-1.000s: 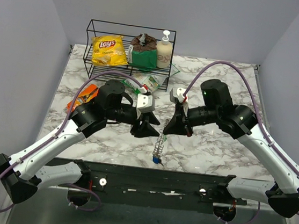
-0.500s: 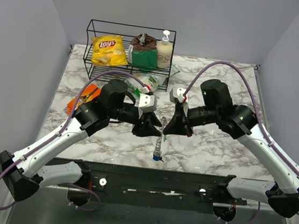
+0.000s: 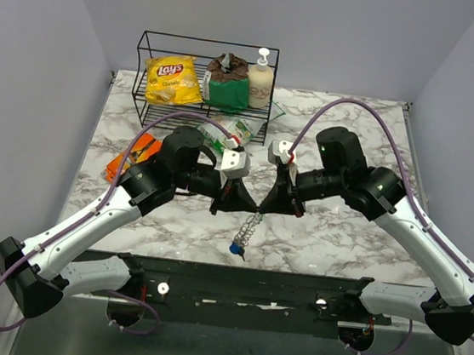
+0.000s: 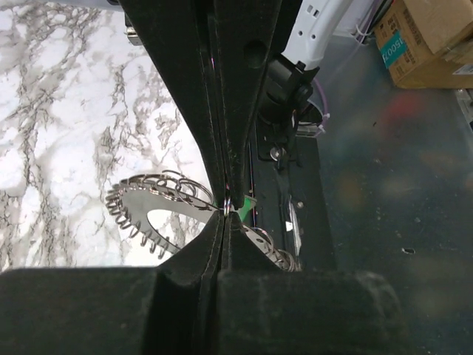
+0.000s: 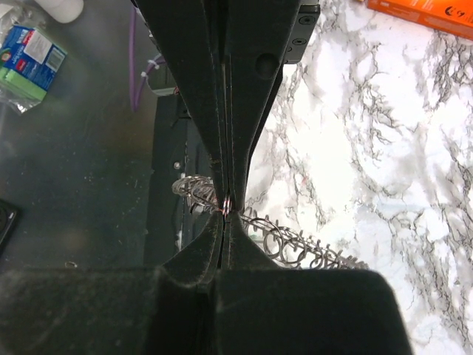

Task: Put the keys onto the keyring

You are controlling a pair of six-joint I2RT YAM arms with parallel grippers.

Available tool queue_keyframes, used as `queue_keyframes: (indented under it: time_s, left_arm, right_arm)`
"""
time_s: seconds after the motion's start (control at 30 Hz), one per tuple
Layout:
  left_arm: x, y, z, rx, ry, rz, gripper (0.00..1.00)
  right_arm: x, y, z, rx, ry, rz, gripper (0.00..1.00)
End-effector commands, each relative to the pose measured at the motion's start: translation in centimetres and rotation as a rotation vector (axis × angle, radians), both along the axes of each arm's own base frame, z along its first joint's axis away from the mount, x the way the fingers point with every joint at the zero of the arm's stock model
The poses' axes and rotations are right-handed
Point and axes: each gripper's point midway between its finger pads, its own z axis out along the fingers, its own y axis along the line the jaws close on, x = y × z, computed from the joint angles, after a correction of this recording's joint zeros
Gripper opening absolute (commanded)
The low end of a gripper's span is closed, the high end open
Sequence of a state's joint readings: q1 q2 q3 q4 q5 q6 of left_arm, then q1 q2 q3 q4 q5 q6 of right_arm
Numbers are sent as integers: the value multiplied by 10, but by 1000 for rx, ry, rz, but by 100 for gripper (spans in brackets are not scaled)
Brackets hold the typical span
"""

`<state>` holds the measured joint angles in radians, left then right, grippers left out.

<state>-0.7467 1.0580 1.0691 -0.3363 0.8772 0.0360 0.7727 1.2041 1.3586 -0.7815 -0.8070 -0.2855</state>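
Observation:
The keyring [image 3: 248, 228], a pale spiral coil, hangs above the marble table between my two grippers. A blue key [image 3: 235, 248] dangles at its lower end. My left gripper [image 3: 246, 206] is shut on the coil from the left, and my right gripper [image 3: 265, 206] is shut on it from the right, tips almost touching. In the left wrist view the gripper [image 4: 224, 211] pinches the keyring [image 4: 148, 203], with a green key head [image 4: 244, 203] right beside the fingertips. In the right wrist view the gripper [image 5: 225, 206] clamps the keyring [image 5: 295, 248]. No red key shows.
A black wire rack [image 3: 149, 43] at the back holds a yellow chip bag [image 3: 173, 80], a green bag [image 3: 228, 84] and a soap bottle [image 3: 260, 77]. An orange packet [image 3: 133, 154] lies under my left arm. A green-white packet [image 3: 235, 131] lies before the rack.
My left gripper shut on the coil. The hanging end with the blue key swung a little to the left. The right gripper stayed shut in place.

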Motion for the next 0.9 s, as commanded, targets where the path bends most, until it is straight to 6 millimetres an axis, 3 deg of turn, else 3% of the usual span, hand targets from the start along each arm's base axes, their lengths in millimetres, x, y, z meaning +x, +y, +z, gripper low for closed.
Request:
queue_keyframes:
  time_s: [0.0, 0.37, 0.47, 0.6, 0.63, 0.73, 0.87]
  left_arm:
    - [-1, -4, -6, -5, 17, -26, 0]
    - [20, -10, -40, -145, 26, 131, 0]
    - [23, -9, -43, -186, 13, 162, 0]
    - [21, -8, -46, -226, -5, 164, 0]
    - [21, -8, -47, -233, -8, 162, 0]
    - [21, -7, -52, -250, -15, 169, 0]
    - [21, -5, -62, -266, -20, 181, 0]
  right_arm:
    - [1, 5, 4, 37, -17, -1, 1]
    - [22, 10, -44, -5, -11, -99, 1]
    - [27, 10, -46, 1, -21, -128, 3]
    - [32, 9, -48, 9, -27, -170, 22]
    - [34, 9, -48, 9, -32, -185, 34]
    - [38, 5, -51, 10, -47, -227, 53]
    - [45, -2, -50, 24, -73, -300, 65]
